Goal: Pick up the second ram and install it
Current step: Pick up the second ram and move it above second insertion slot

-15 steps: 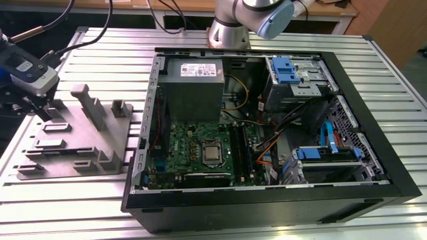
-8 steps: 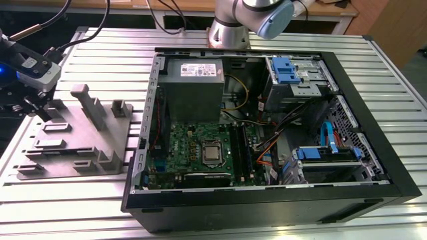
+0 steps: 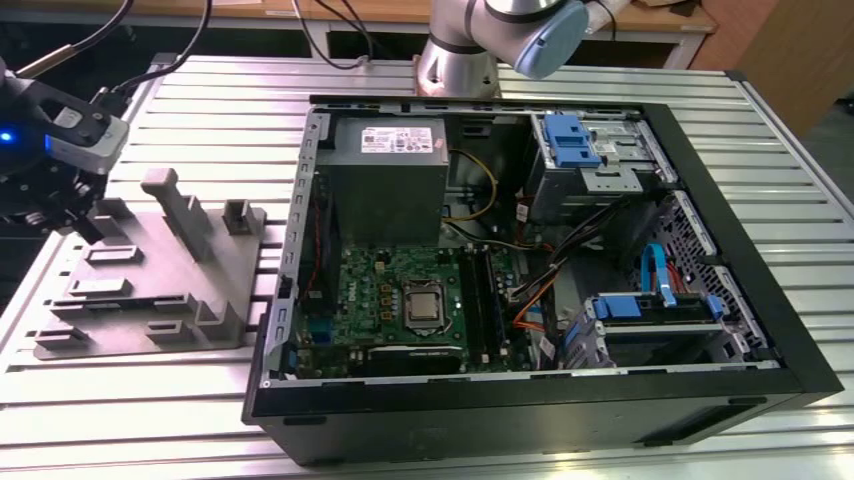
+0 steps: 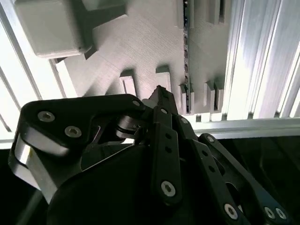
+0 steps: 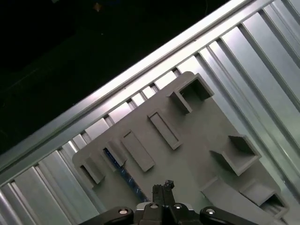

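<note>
The second ram (image 5: 123,174) stands on its long edge in slots of the grey holder tray (image 5: 197,136), which lies on the slatted metal table (image 3: 200,400) at the exterior view's left of the open computer case (image 3: 534,405). In the second wrist view the strip (image 4: 186,51) appears edge-on as a thin dark line with a row of chips, crossing the tray surface from one pair of slot posts to the next.

Claw state: the claw (image 5: 163,187) is clenched, tips together, with nothing between them. It hangs over the tray and touches neither the strip nor the tray surface, as far as both wrist views show.

Key relation: the strip lies just beside the claw tips, not beneath them — it is offset to one side, near the strip's closer end. The strip's long axis runs along the tray, away from the claw. The tips therefore sit off the strip's line rather than astride it, and in the clenched state they cannot straddle its thin edge.

The green motherboard (image 3: 367,290) lies inside the case, well apart from the tray — toward the exterior view's right.
</note>
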Action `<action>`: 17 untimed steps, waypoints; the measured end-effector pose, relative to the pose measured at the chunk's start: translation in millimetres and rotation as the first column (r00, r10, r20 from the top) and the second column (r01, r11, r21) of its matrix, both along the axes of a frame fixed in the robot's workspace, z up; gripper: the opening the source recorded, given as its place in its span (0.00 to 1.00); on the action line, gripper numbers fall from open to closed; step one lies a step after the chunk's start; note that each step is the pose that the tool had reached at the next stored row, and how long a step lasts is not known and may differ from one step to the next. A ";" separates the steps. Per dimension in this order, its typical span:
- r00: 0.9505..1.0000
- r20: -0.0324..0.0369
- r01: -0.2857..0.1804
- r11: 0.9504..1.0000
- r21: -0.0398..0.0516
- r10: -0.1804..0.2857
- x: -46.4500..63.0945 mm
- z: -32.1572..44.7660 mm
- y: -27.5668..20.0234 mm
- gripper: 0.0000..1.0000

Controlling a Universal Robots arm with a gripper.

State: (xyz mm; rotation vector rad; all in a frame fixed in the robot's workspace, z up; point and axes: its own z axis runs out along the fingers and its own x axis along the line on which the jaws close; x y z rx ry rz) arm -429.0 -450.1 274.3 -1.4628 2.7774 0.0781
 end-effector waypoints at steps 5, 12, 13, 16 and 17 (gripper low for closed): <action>0.996 0.000 -0.091 0.996 0.000 0.091 0.0 -0.6 0.0 0.10; 0.976 0.000 -0.217 0.976 0.000 0.217 0.0 -1.4 0.0 0.10; 0.972 0.000 -0.234 0.972 0.000 0.234 0.0 -1.5 0.0 0.10; 0.958 0.000 -0.288 0.958 0.000 0.288 0.0 -1.9 0.0 0.10; 0.952 0.000 -0.305 0.952 0.000 0.305 0.0 -2.0 0.0 0.10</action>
